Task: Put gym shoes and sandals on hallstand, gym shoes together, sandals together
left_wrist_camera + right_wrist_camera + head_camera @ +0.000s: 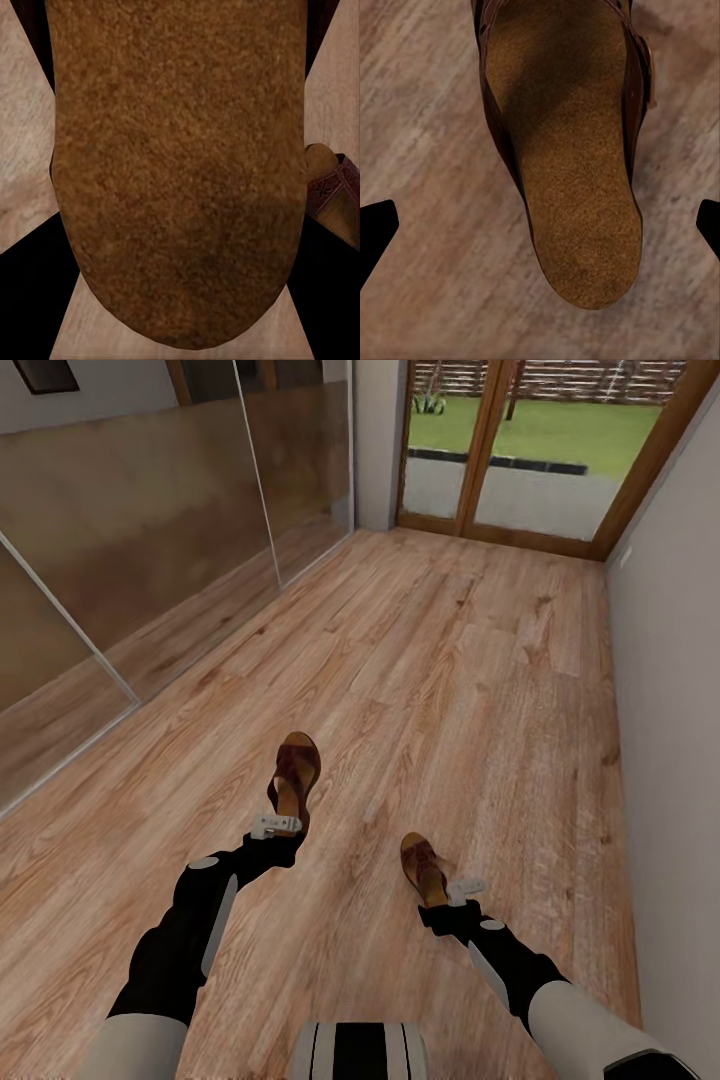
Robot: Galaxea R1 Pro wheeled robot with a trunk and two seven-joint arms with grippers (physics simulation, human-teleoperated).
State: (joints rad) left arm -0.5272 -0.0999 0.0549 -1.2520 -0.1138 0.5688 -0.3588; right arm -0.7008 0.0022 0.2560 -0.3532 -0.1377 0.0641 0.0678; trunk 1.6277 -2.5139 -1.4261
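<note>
Left gripper seemingly grips one sandal (right gripper spread over the other sandal).

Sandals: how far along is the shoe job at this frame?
Nothing looks placed yet. Only one sandal lies on the floor: the left gripper holds one sandal up by the heel, and the right gripper is open by the heel of the other. Left: racking both sandals and the gym shoes.

Black arms, grey-white upper segments, pale oval forearm patches; white-and-black striped trunk top; small white wrist brackets.
</note>
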